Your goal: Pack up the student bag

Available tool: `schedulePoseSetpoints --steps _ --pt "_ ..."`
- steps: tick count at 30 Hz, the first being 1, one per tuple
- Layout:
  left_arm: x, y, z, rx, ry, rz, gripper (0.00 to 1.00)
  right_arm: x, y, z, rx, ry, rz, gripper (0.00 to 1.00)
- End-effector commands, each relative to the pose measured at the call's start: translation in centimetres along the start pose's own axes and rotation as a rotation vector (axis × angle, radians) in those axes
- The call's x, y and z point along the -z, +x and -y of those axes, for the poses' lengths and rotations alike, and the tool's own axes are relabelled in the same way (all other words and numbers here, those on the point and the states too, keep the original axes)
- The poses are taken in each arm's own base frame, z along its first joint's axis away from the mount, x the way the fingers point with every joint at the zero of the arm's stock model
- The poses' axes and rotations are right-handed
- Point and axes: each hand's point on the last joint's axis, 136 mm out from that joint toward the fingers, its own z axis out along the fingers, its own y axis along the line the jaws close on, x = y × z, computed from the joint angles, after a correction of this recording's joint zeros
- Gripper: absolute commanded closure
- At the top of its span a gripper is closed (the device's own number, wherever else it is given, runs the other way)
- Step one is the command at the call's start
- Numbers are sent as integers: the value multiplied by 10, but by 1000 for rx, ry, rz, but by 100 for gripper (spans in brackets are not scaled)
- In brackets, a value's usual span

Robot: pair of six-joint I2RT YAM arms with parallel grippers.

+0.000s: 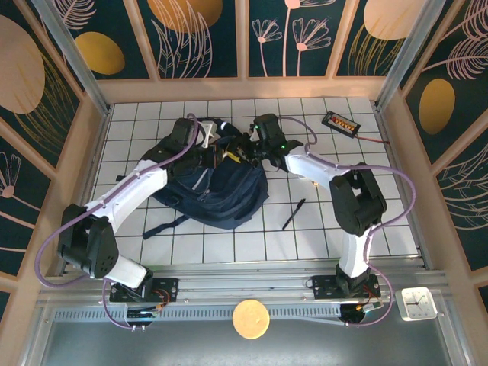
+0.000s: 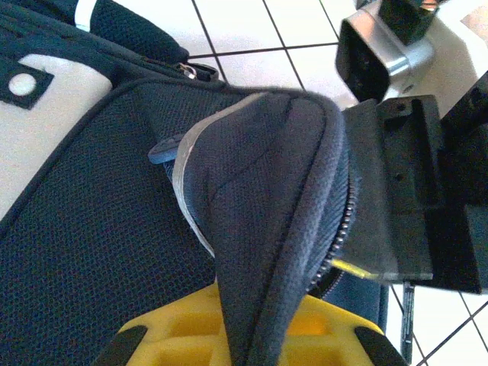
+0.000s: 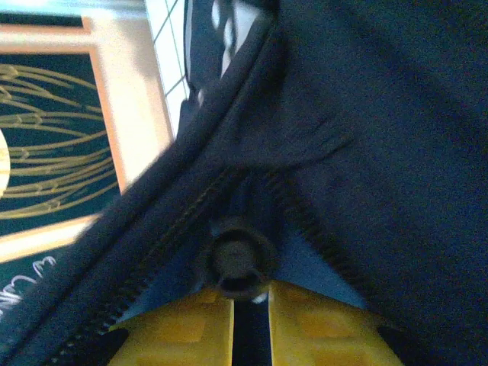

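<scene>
The student bag (image 1: 217, 192), navy blue, lies left of the middle of the tiled table with its top toward the back. My left gripper (image 2: 252, 335) is shut on a raised fold of the bag's fabric (image 2: 267, 191) beside the zipper teeth, and it sits at the bag's top edge (image 1: 219, 149). My right gripper (image 3: 250, 293) is inside the zipper opening, its yellow fingers (image 3: 313, 320) a narrow gap apart. A small dark round piece (image 3: 238, 259) sits right at their tips, and whether they touch it is unclear. From above, the right gripper (image 1: 247, 152) faces the left one across the opening.
A black pen (image 1: 293, 214) lies on the tiles right of the bag. A black device with orange markings (image 1: 340, 122) rests at the back right. A bag strap (image 1: 164, 226) trails toward the front left. Walls enclose the table on three sides.
</scene>
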Motion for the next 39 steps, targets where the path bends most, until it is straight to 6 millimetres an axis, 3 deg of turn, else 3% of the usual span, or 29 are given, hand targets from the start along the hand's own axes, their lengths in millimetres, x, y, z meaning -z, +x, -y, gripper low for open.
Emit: schedulePoseSetpoints --steps 1,4,7,11,14,16,20,22,26,31,39 --pt "28 -51 39 -28 129 224 100 -7 33 -6 51 38 -89 80" --pt "26 -49 38 -20 135 229 100 -9 43 0 58 51 -110 79" --pt "25 -49 38 -24 132 230 100 0 47 -4 77 46 -116 66" --pt "23 -46 37 -38 128 219 100 39 41 -5 131 119 -52 48" --pt "20 -38 33 -48 121 197 100 75 39 -7 173 191 7 47" --pt "18 -33 33 -56 126 186 100 102 38 2 173 271 58 47" --pt "16 -26 31 -69 129 171 100 158 44 42 101 412 145 46" --pt "16 -24 31 -71 134 168 100 182 50 79 40 520 165 43" --pt "15 -20 32 -69 147 162 100 211 71 156 -70 707 122 42" --pt "18 -20 32 -70 145 170 100 219 77 201 -121 861 120 42" --pt "24 -16 29 -61 130 176 100 184 63 237 -124 922 75 44"
